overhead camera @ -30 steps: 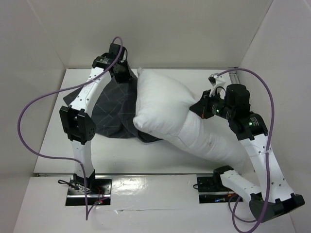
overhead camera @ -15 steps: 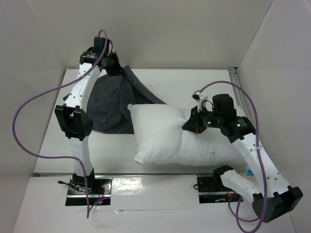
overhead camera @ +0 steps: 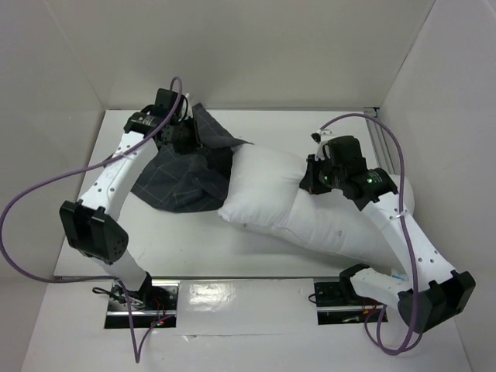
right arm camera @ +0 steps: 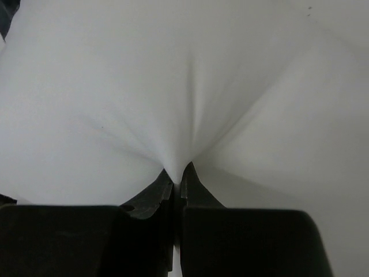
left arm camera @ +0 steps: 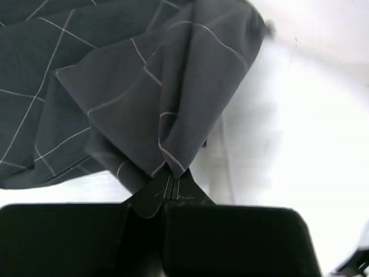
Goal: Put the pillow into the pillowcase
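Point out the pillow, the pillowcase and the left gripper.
pillow (overhead camera: 267,194), top view, its left half.
pillowcase (overhead camera: 174,182), top view, wrinkled middle.
left gripper (left arm camera: 171,179), left wrist view, between fingertips pinching pillowcase fabric.

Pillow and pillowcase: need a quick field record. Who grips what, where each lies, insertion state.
pillow: white, lying diagonally on the table, from centre towards the right
pillowcase: dark grey check, crumpled at the left, one edge lifted
left gripper: shut on a pillowcase fold
right gripper: shut on pinched pillow fabric
insertion: pillow almost wholly outside; its left end meets the pillowcase, corner entry unclear
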